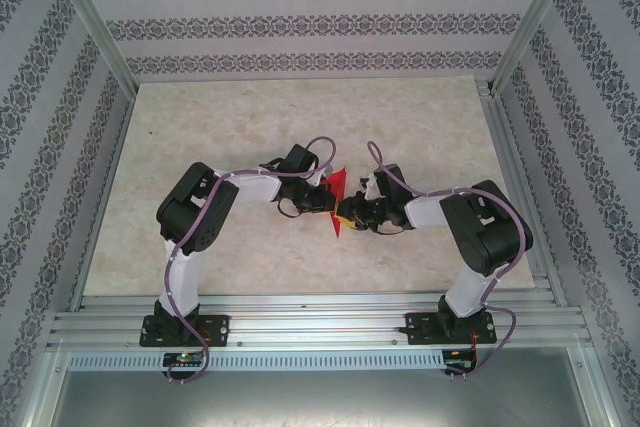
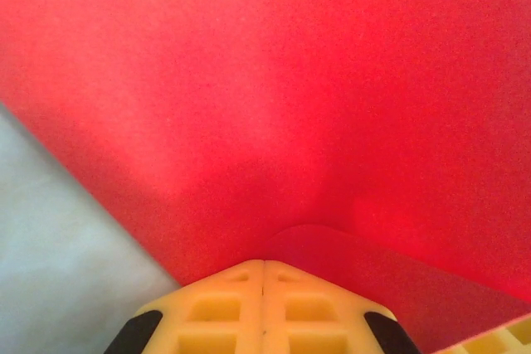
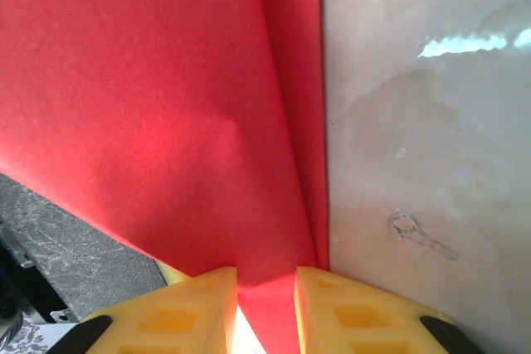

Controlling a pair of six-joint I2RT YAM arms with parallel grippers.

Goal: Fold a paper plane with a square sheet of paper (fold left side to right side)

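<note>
The square sheet of paper [image 1: 336, 190] is bright red and stands folded and lifted off the table between my two grippers at the middle. My left gripper [image 1: 322, 195] comes in from the left. In the left wrist view its yellow fingertips [image 2: 264, 264] are pressed together on the sheet's edge, and red paper [image 2: 265, 80] spreads out beyond them. My right gripper [image 1: 350, 212] meets the sheet from the right. In the right wrist view its jaws [image 3: 265, 275] stand apart, with a creased part of the paper [image 3: 149, 80] running through the gap between them.
The pale marbled table top [image 1: 300, 117] spreads behind and beside the arms, and it shows to the right of the paper in the right wrist view [image 3: 415, 122]. Patterned walls and metal posts [image 1: 90, 27] close in the table on three sides.
</note>
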